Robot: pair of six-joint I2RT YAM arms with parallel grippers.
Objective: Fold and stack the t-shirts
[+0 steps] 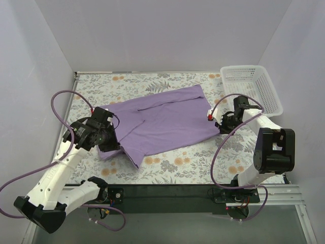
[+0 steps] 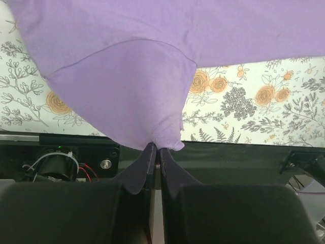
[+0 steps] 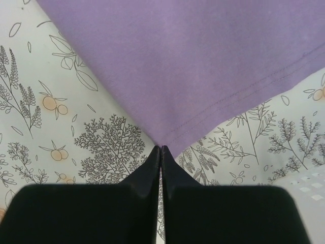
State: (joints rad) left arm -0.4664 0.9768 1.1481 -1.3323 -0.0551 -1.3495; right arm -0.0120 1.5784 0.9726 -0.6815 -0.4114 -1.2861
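One lavender-purple t-shirt lies partly folded across the middle of the flowered table. My left gripper is shut on the shirt's near-left part; in the left wrist view its fingertips pinch a sleeve corner of the t-shirt, which hangs lifted above the table. My right gripper is shut on the shirt's right hem corner; in the right wrist view the fingertips pinch the corner of the t-shirt just above the cloth-covered table.
A white plastic mesh basket stands at the back right, close behind my right arm. The black base rail runs along the near table edge. White walls enclose the left, back and right sides.
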